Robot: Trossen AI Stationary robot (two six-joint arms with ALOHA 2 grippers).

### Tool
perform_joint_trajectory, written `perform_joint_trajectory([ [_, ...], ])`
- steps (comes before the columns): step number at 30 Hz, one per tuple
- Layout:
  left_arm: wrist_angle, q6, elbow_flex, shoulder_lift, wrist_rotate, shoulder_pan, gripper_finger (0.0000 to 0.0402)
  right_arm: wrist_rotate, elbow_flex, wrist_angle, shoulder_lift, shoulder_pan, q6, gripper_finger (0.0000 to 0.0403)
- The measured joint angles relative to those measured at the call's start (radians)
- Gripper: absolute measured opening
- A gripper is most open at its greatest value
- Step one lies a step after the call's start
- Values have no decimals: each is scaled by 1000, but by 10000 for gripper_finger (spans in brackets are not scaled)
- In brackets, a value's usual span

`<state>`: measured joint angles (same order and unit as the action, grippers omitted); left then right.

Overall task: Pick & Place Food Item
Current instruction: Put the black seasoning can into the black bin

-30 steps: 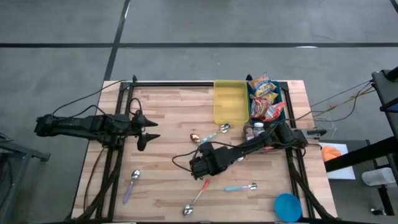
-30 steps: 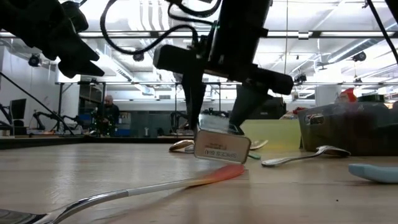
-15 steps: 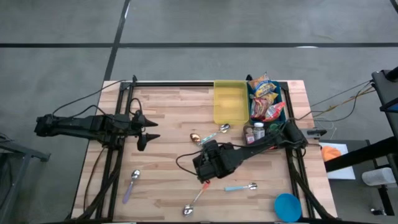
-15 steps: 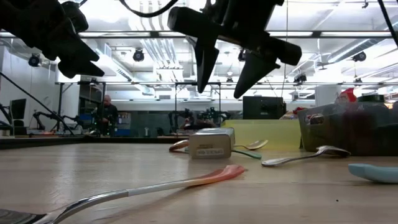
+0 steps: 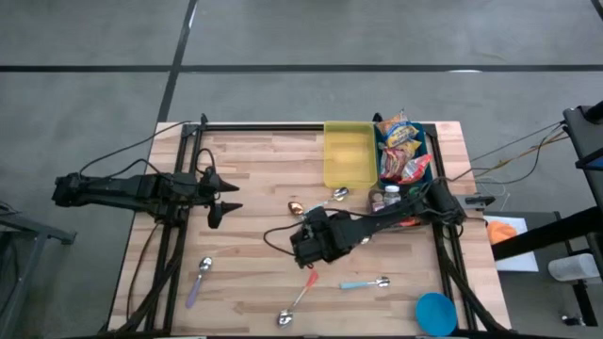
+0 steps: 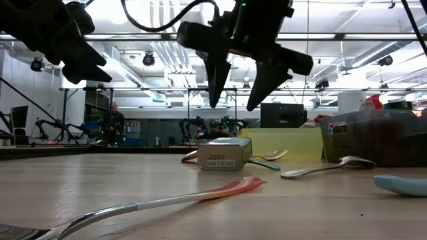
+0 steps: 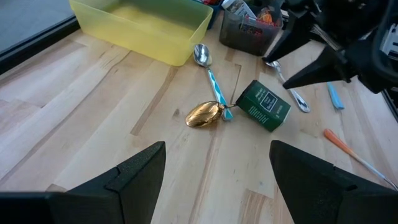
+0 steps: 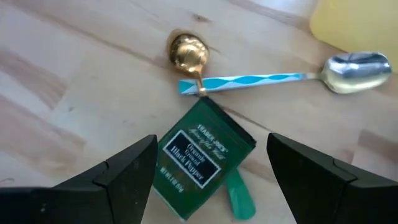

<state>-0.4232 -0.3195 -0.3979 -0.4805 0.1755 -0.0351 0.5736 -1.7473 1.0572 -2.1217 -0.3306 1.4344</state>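
Green pepper box (image 8: pixel 200 159) on table | right gripper (image 6: pixel 239 105) open above it, holding nothing

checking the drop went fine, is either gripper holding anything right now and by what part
Nothing is held. The right gripper hangs open above the green pepper box, which lies on the table; the left gripper waits open and empty.

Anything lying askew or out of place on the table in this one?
The green pepper box lies on its side at an angle on the bare wood, beside the gold spoon and the teal-handled spoon, outside the yellow bin. The right pincer hangs open above it. Spoons lie scattered at odd angles; nothing looks spilled or damaged.
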Motion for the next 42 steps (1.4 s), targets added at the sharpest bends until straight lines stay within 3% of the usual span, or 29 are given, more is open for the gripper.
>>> perform_joint_trajectory([
  [9, -1, 0, 0, 0, 0, 0, 290, -10, 0, -114, 31, -13, -190, 297],
  [19, -1, 0, 0, 0, 0, 0, 290, -7, 1, -70, 41, -9, -202, 308],
  [27, -1, 0, 0, 0, 0, 0, 290, 9, 1, -92, 40, -7, -95, 386],
  [34, -1, 0, 0, 0, 0, 0, 290, 33, 9, -44, 26, 11, 144, 393],
  [42, -1, 0, 0, 0, 0, 0, 290, -18, 86, -102, 26, 36, 254, 393],
])
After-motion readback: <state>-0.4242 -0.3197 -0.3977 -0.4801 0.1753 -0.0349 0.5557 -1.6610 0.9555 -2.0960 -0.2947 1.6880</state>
